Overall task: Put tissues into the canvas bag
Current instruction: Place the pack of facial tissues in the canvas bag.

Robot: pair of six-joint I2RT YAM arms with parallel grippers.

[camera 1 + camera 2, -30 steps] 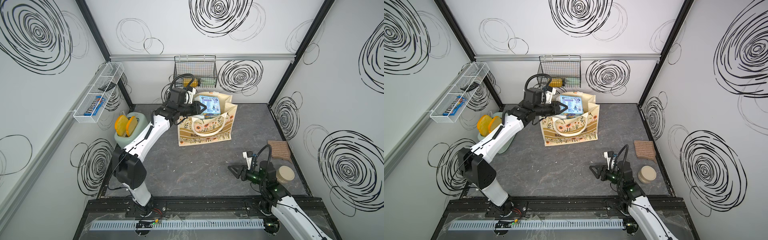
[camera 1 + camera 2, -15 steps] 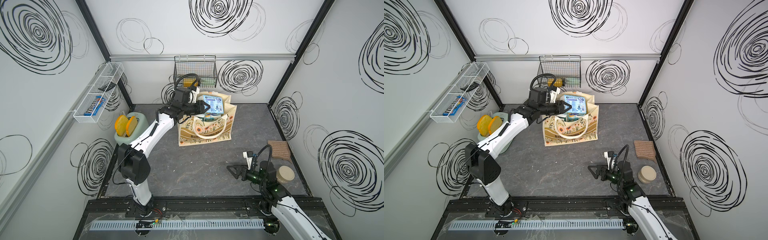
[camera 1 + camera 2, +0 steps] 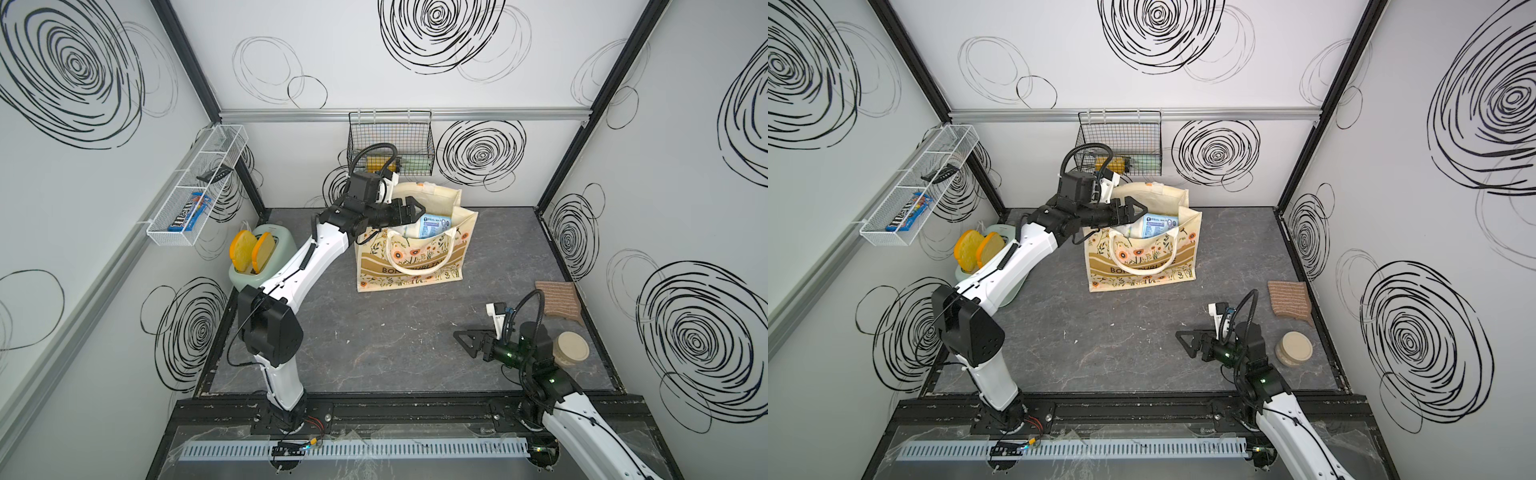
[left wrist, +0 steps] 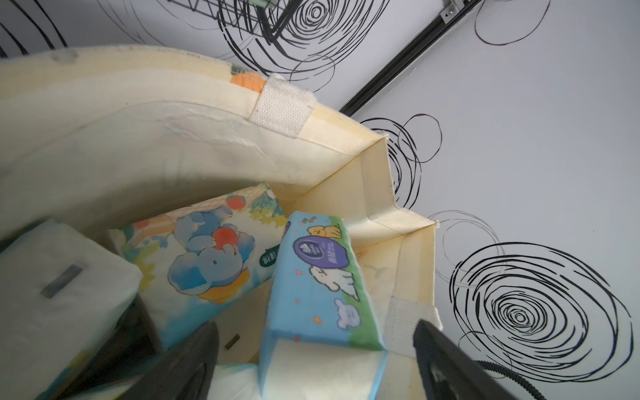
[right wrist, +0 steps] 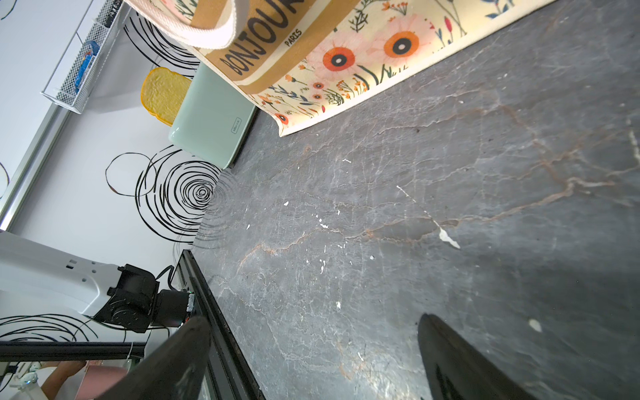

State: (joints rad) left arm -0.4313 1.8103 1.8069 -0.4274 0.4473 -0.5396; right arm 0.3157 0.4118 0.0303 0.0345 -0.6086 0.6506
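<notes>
Light blue tissues (image 4: 311, 277) sit inside the canvas bag (image 3: 411, 266), beside an elephant-print pack (image 4: 207, 256). The left gripper (image 3: 410, 209) is at the bag's mouth, jaws spread and clear of the pack. The right gripper (image 3: 467, 343) is over the table (image 3: 374, 332), well apart, jaws spread and empty.

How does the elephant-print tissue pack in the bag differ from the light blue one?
The elephant-print pack is cream with blue elephants; the light blue pack carries a purple oval label and white animals. The elephant-print pack lies deeper, against the inner wall of the canvas bag; the light blue pack sits nearer the wrist camera, covering its edge. Both are brick-shaped packs inside the bag.
</notes>
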